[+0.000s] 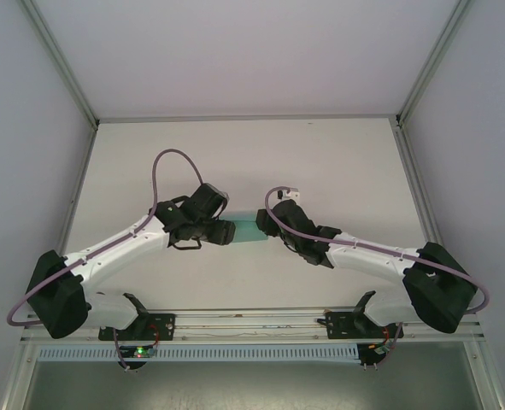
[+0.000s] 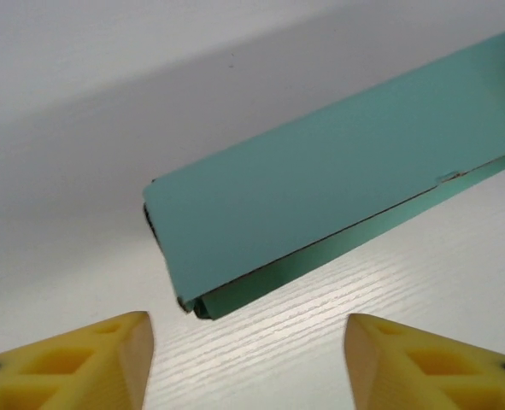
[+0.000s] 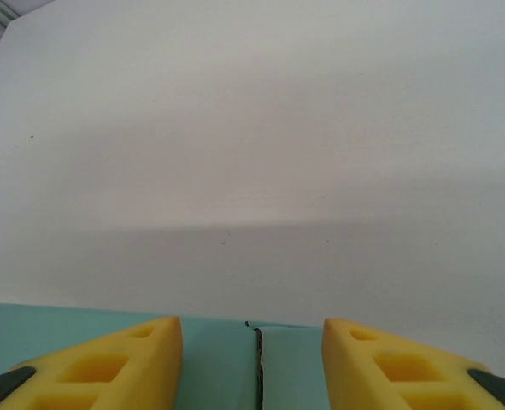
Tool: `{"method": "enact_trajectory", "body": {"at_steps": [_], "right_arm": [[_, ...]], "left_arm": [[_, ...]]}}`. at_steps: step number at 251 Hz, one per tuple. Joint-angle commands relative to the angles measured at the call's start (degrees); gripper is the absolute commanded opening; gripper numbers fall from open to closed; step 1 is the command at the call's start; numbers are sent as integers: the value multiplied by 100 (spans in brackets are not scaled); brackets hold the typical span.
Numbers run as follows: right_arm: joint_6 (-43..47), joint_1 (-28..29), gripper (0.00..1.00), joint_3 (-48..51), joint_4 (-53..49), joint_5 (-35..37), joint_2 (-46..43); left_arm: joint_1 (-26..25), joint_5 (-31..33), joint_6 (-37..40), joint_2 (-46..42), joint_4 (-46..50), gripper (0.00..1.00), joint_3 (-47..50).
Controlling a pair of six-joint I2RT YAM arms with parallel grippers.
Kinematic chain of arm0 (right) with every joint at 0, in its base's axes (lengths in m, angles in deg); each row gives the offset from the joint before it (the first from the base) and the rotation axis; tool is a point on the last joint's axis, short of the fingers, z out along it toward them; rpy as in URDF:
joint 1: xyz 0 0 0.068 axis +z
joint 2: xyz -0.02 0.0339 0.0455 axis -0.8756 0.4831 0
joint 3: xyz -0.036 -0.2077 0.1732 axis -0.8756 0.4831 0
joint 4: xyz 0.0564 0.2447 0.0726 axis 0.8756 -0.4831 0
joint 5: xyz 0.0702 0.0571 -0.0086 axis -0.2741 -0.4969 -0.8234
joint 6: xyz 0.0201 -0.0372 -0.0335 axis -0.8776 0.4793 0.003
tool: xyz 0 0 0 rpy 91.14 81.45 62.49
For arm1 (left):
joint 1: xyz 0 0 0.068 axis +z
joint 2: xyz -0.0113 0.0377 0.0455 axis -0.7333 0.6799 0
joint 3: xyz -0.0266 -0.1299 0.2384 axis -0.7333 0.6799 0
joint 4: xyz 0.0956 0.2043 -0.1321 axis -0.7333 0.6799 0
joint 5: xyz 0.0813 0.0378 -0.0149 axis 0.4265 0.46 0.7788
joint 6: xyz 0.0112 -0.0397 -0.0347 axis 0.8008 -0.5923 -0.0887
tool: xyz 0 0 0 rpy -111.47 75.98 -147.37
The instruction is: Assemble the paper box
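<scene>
paper box [image 2: 320, 179], teal card; left jaws open & empty, right jaws half-open over its end.

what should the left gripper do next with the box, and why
Probably ease the left gripper forward to the near end of the paper box. It stands open short of that end, touching nothing, and a dark gap shows at the corner, so it may not be tucked shut. The right gripper sits over the far end.

Paper box [image 1: 250, 229]: on the table [image 1: 235, 154], between both grippers.
Left gripper [image 1: 228, 231]: just beside its left end, apart.
Right gripper [image 1: 272, 229]: over its right end.
</scene>
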State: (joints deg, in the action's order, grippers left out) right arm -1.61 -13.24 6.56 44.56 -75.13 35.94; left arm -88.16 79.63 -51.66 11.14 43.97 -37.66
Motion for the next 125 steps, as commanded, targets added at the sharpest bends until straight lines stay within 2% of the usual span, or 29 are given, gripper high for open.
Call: {"method": "enact_trajectory", "body": {"at_steps": [1, 24, 44, 75, 125], "right_arm": [[36, 23, 47, 246, -822, -11, 287], [61, 10, 47, 271, -836, 0, 321], [111, -14, 47, 284, -836, -12, 329], [150, -23, 47, 260, -829, -86, 365], [146, -23, 46, 267, -835, -92, 417]], "left_arm": [[-44, 381, -295, -138, 537, 70, -298], [70, 497, -574, -185, 405, 76, -311], [310, 314, -743, -181, 67, 80, -224], [707, -138, -810, 19, -387, 79, -148], [971, -576, -903, 284, -809, 72, 127]]}}
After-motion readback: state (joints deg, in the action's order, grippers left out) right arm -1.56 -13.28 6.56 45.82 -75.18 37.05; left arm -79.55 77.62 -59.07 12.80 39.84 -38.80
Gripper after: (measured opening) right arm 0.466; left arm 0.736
